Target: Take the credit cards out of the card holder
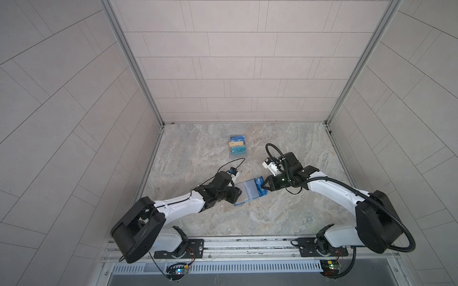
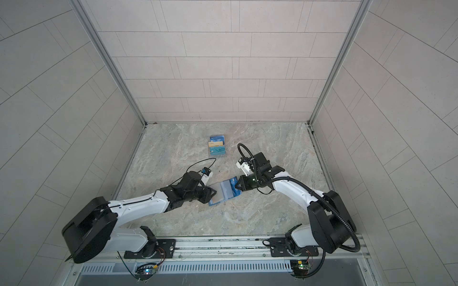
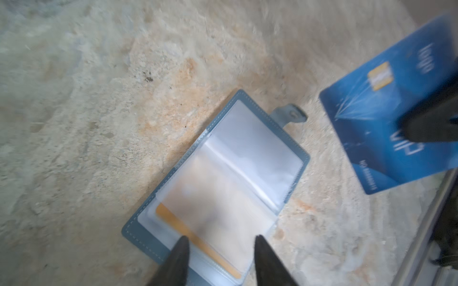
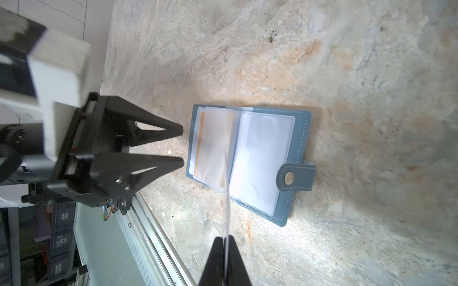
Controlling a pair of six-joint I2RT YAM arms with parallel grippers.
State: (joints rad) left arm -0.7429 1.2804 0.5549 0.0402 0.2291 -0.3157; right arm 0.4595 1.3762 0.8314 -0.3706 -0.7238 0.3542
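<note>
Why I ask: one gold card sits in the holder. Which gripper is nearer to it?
Left. The left gripper, open, is at the card holder edge right beside the gold card. The right gripper, shut on the blue card, is by the opposite, snap-tab side.

Both the left arm (image 1: 178, 205) and right arm (image 1: 334, 192) pair white shells with bulky black joint housings. A ribbed black conduit (image 1: 409, 235) runs along the right arm; a thin black wire (image 1: 233, 161) loops above the left wrist. The jaws are black and tapered.
</note>
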